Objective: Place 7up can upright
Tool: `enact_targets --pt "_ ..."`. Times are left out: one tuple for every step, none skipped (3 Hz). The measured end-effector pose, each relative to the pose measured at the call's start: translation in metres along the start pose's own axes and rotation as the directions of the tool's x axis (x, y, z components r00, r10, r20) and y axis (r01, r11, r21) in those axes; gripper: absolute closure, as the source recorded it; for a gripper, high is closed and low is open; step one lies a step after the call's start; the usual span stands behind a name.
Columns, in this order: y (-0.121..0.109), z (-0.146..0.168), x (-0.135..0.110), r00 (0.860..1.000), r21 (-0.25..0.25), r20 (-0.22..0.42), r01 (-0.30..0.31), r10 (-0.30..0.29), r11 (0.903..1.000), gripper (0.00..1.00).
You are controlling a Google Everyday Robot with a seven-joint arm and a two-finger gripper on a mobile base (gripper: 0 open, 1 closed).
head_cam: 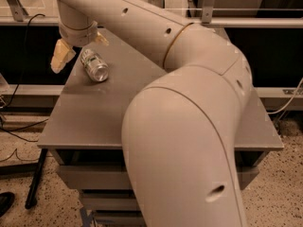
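The 7up can [93, 65] is a silver can with green markings. It lies on its side near the far left corner of the grey table [94, 119], with its shiny end facing the camera. My gripper [79, 48] hangs just above and behind the can. It is open, with one yellowish finger [61, 56] to the left of the can and the other fingertip [100, 39] behind it to the right. The gripper holds nothing. My arm fills the middle and right of the view.
The table's left edge [57, 103] runs close beside the can. A glass-panelled rail [265, 22] runs behind the table. Black cables [19, 126] hang at the left over the speckled floor [284, 193]. Drawers [90, 176] show under the tabletop.
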State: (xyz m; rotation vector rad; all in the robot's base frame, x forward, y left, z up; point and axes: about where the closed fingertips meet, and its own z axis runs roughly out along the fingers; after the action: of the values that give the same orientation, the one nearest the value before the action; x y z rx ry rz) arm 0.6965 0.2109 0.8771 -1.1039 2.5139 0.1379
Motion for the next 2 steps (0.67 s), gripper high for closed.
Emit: enact_targets --pt "-0.011 0.022 0.002 0.997 0.066 -0.075 -0.021 0.026 0.9976 0.00" --pt "-0.020 0.035 0.007 0.991 0.106 -0.121 -0.037 0.050 0.9937 0.00"
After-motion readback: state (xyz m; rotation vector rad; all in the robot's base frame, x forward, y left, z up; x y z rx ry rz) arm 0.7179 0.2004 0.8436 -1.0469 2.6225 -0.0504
